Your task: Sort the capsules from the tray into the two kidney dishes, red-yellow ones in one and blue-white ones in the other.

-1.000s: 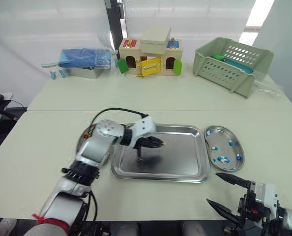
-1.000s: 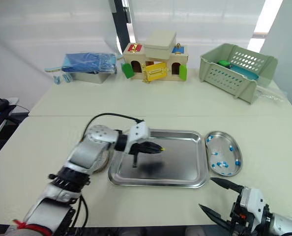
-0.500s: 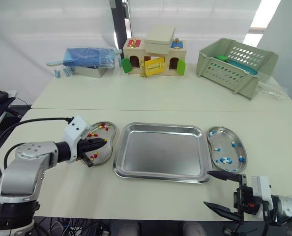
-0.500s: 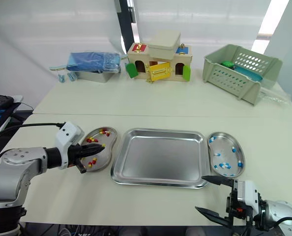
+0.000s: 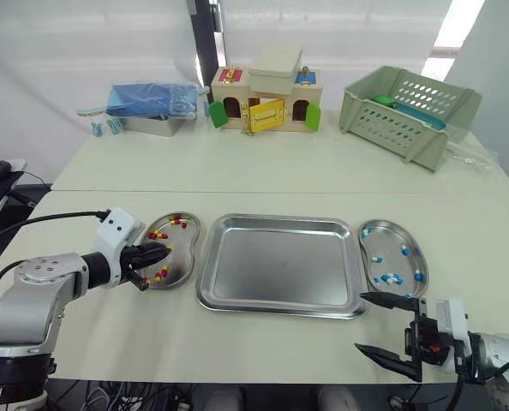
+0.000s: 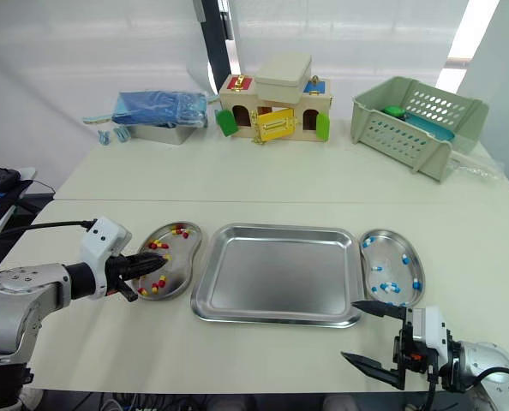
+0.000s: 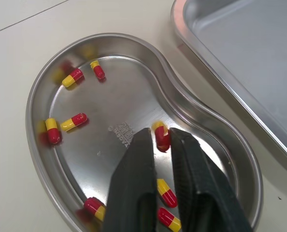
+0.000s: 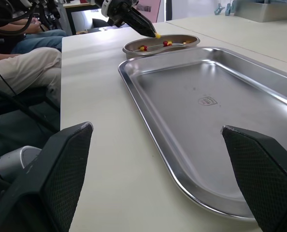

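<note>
No words or numbers can be read anywhere. A small stamp [image 7: 125, 131] is pressed into the floor of the dish [image 7: 134, 94], but it is too blurry to make out. A second stamp [image 8: 208, 101] sits in the middle of the tray [image 8: 177, 77], and it is too small to read.

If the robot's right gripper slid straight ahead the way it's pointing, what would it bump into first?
Most likely the steel tray: its rim lies just ahead of the open right gripper, low over the table. Height is hard to judge, so it might pass above the rim.
</note>
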{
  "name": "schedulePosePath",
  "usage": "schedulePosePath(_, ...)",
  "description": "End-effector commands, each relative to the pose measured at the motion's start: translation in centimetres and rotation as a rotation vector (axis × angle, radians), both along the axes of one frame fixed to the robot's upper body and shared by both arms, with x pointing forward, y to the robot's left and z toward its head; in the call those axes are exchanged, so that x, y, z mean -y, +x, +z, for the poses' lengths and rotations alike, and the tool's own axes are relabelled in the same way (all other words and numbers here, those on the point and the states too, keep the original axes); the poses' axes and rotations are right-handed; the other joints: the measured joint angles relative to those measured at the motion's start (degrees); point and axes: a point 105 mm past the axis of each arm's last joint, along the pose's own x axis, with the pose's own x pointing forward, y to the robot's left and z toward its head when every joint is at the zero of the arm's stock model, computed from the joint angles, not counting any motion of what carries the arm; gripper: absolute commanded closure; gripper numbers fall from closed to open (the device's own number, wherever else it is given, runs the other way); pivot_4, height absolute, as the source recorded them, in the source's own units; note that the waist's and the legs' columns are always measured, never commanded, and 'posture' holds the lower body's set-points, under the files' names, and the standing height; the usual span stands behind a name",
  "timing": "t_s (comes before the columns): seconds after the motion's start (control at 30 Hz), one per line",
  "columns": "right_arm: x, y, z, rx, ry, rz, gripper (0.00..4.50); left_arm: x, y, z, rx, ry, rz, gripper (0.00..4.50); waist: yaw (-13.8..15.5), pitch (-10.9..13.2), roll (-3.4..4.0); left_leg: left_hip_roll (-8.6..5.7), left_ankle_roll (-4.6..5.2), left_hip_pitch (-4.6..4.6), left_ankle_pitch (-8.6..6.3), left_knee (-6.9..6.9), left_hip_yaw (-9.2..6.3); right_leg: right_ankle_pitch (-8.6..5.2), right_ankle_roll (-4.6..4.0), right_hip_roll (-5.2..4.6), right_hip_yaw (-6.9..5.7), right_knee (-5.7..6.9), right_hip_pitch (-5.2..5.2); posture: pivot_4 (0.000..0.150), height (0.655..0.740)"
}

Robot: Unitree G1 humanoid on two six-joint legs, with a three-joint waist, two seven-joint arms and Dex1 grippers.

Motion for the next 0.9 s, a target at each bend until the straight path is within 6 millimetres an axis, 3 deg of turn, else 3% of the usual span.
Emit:
schedulePosePath(0.03, 0.1, -0.1, 0.7, 0.035, 0.015, -0.008, 0.00, -0.2, 0.3, 0.7, 0.030, 0.028, -0.014, 2.65, 0.0, 0.0, 0.00, 0.00, 0.00, 0.00, 0.00, 0.00, 0.00, 0.00, 0.00, 0.00, 0.00, 0.00, 0.00, 0.150, 0.7400)
schedulePosePath(0.33, 0.3, -0.2, 0.6, 0.036, 0.011, -0.016, 0.00, 0.0, 0.6, 0.7, 0.039, 0.026, -0.025, 0.01, 0.0, 0.0, 0.00, 0.00, 0.00, 0.00, 0.00, 0.00, 0.00, 0.00, 0.00, 0.00, 0.00, 0.00, -0.01, 0.150, 0.7400)
schedulePosePath(0.5, 1.0, 0.0, 1.2, 0.028, 0.010, -0.053, 0.00, -0.2, 0.5, 2.0, 0.091, -0.001, -0.025, 0.01, 0.0, 0.0, 0.00, 0.00, 0.00, 0.00, 0.00, 0.00, 0.00, 0.00, 0.00, 0.00, 0.00, 0.01, -0.01, 0.150, 0.7400)
schedulePosePath(0.6, 2.6, 0.8, 2.5, 0.017, 0.012, -0.126, 0.00, -1.7, 0.2, 3.4, 0.143, 0.018, 0.027, 0.01, -0.1, 0.0, 0.00, 0.00, 0.00, 0.00, 0.00, 0.00, 0.01, 0.00, 0.00, 0.00, 0.02, 0.01, -0.02, 0.150, 0.7400)
schedulePosePath(0.7, 4.7, 1.7, 3.8, 0.010, -0.007, -0.211, 0.00, -3.5, -0.8, 4.7, 0.174, -0.006, 0.088, 0.01, -0.2, 0.0, 0.00, 0.03, 0.00, 0.00, 0.00, -0.03, 0.02, 0.00, 0.00, 0.01, 0.03, 0.01, -0.04, 0.150, 0.7400)
schedulePosePath(0.77, 7.1, 2.1, 3.8, -0.092, -0.121, -0.271, 0.00, -5.7, -1.9, 5.3, 0.193, 0.014, 0.145, 0.01, -0.2, 0.0, 0.03, 0.03, 0.01, 0.00, 0.00, -0.03, 0.03, 0.00, 0.00, 0.01, 0.04, 0.00, -0.04, 0.150, 0.7400)
schedulePosePath(0.9, 12.0, 3.7, 5.1, -0.146, -0.190, -0.451, 0.00, -10.4, -4.1, 5.3, 0.163, 0.083, 0.271, 0.01, -0.1, 0.0, -0.06, 0.03, 0.02, 0.02, -0.01, -0.06, 0.13, 0.00, -0.01, 0.00, 0.10, -0.01, -0.07, 0.150, 0.7400)
